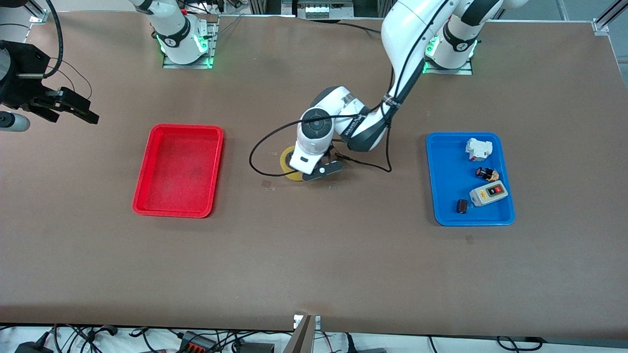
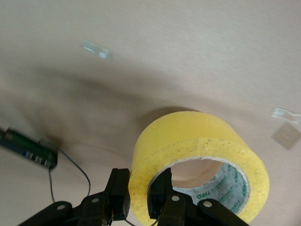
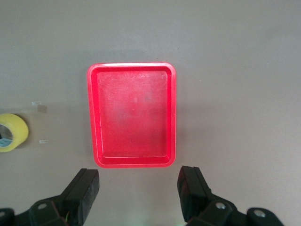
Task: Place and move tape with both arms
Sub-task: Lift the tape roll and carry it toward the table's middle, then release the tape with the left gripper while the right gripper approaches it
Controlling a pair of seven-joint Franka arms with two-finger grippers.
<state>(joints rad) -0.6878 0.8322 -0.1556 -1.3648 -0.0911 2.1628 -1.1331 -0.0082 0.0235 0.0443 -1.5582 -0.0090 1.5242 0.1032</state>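
Observation:
The yellowish tape roll [image 1: 287,164] is held a little above the table between the two trays, partly hidden under the left hand. My left gripper [image 1: 300,172] is holding it. In the left wrist view the tape [image 2: 197,136] has one finger [image 2: 120,197] against the outside of its wall and the other finger [image 2: 160,195] inside its core, so my left gripper [image 2: 139,200] is shut on the wall. My right gripper [image 1: 81,110] hangs open and empty in the air past the red tray at the right arm's end. Its wrist view [image 3: 141,188] also shows the tape [image 3: 11,132].
An empty red tray [image 1: 179,166] [image 3: 134,113] sits toward the right arm's end. A blue tray [image 1: 446,181] toward the left arm's end holds a white button box [image 1: 488,192] and small gadgets. A black cable [image 1: 255,162] loops beside the tape.

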